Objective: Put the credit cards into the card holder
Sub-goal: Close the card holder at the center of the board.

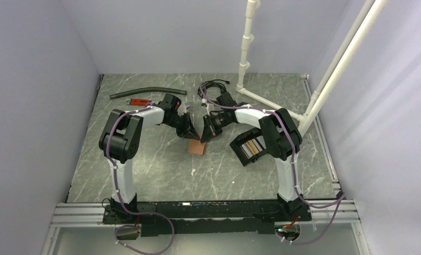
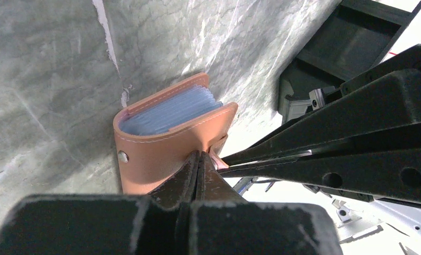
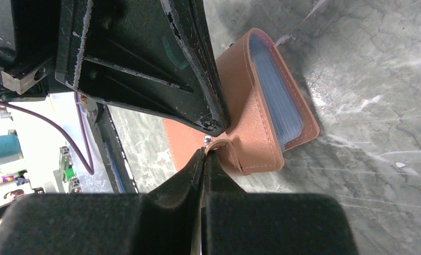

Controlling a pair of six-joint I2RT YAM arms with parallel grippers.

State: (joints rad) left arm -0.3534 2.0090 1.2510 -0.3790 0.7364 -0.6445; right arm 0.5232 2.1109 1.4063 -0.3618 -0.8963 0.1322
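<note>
The black card holder [image 1: 239, 150] lies tilted at the right by the right arm, with several cards [image 1: 253, 146] in gold, brown and pale colours standing in it. It also shows in the left wrist view [image 2: 352, 45]. A tan leather snap wallet [image 1: 196, 147] sits mid-table between the two arms, with bluish clear sleeves showing inside [image 2: 168, 111]. My left gripper [image 2: 200, 156] is shut on the wallet's cover edge [image 2: 160, 149]. My right gripper [image 3: 204, 154] is shut on the wallet's snap strap [image 3: 235, 154]. Both grippers meet over the wallet [image 1: 198, 133]. No loose card shows on the table.
A black hose [image 1: 144, 93] and a small red tool [image 1: 139, 101] lie at the back left. A black cable bundle [image 1: 213, 85] lies at the back middle. A white pipe frame [image 1: 325, 79] stands at the back right. Grey walls close in three sides.
</note>
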